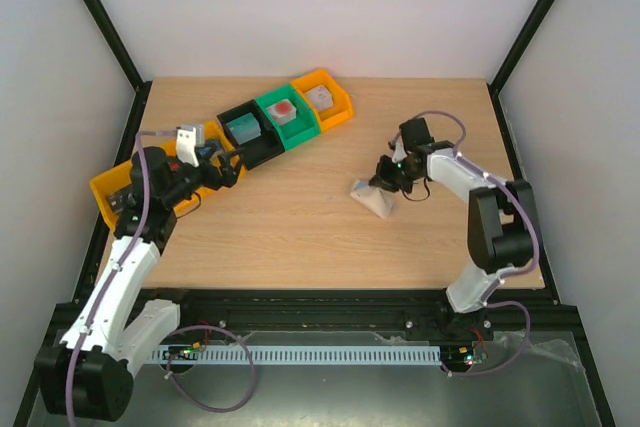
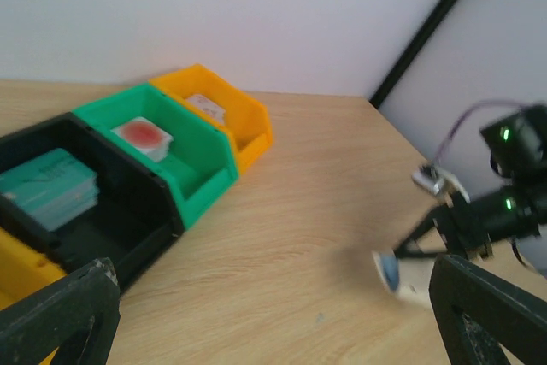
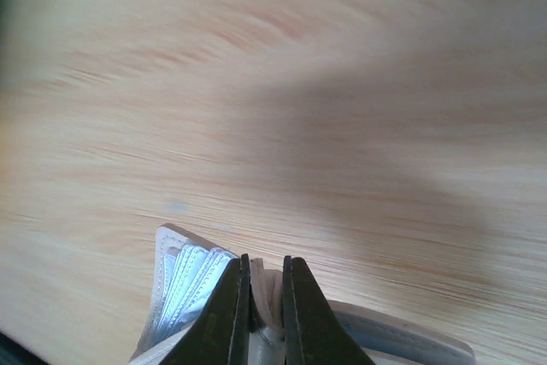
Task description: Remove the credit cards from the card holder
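The card holder (image 1: 375, 199) hangs from my right gripper just above the table, right of centre, beige outside. My right gripper (image 1: 386, 179) is shut on its upper edge. In the right wrist view the gripper (image 3: 265, 297) pinches a beige fold between its two fingers, and the holder's light blue pockets (image 3: 184, 284) fan out to the left. I cannot make out any credit cards in the holder. My left gripper (image 1: 228, 162) is open and empty near the black bin. In the left wrist view it (image 2: 273, 322) is spread wide, with the card holder (image 2: 402, 275) far off to the right.
A diagonal row of bins lies at the back left: orange (image 1: 322, 102) with a pale item, green (image 1: 288, 117) with a white-and-red item, black (image 1: 245, 132) with a teal stack, and another orange one (image 1: 110, 192) at the left edge.
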{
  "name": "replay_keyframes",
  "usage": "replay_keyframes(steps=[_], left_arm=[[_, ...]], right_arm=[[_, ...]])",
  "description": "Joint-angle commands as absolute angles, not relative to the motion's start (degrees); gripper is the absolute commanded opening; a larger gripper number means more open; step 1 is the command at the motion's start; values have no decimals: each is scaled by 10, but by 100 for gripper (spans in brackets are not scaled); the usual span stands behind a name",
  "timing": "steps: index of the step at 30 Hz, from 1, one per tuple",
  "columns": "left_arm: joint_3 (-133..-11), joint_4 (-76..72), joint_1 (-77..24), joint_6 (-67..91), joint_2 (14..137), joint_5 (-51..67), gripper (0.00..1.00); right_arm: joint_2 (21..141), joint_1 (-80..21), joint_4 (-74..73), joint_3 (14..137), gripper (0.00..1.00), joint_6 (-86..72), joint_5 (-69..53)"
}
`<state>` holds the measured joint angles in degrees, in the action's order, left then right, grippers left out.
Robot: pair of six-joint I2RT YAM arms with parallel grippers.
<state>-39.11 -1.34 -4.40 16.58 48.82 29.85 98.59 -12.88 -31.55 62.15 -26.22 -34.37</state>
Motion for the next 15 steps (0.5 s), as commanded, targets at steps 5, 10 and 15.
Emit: replay_keyframes(steps=[5, 10, 15], left_arm=[[-395, -101, -204, 195, 533, 306, 99], [-422, -184, -250, 245, 589, 283, 99], [-452, -225, -250, 269, 625, 231, 98]], right_arm=[[843, -259, -47, 688, 2, -516, -268], [828, -347, 57, 714, 2, -551, -219], [822, -387, 53, 756, 2, -513, -207]])
